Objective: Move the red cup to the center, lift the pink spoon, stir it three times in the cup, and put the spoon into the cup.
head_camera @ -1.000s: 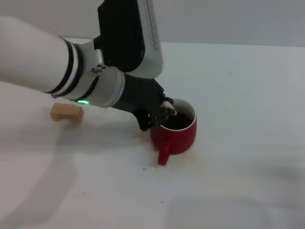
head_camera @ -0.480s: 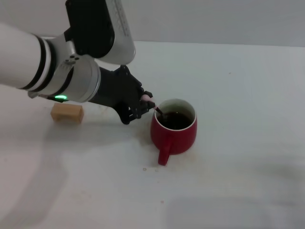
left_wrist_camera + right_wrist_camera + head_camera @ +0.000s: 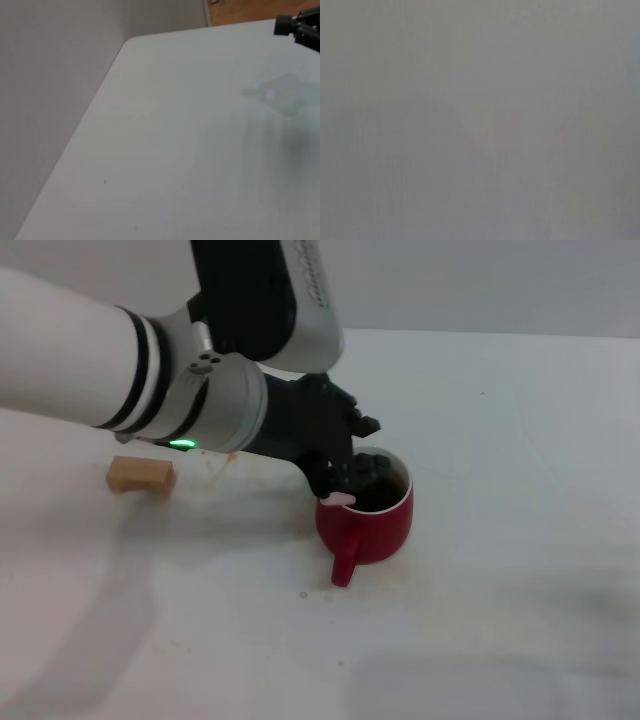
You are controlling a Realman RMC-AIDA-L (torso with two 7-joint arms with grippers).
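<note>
In the head view the red cup [image 3: 368,517] stands near the middle of the desk [image 3: 520,570], handle toward the front edge, dark liquid inside. The left gripper [image 3: 340,478] hangs over the cup's rim on the side toward the left edge, and the pink spoon [image 3: 341,499] shows only as a pale tip at that rim. The spoon is out of the parted fingers, resting on the cup's rim; the black wrist body hides the spoon's bowl. The risk, as I judge it, is the gripper nudging the rim and tipping or sliding the cup, slopping liquid. A tan block [image 3: 140,475] lies well apart toward the left edge. The left wrist view shows bare desk, the wall, a strip of floor and a black gripper part at the top right corner. The right wrist view is blank grey; the right gripper is unseen.
</note>
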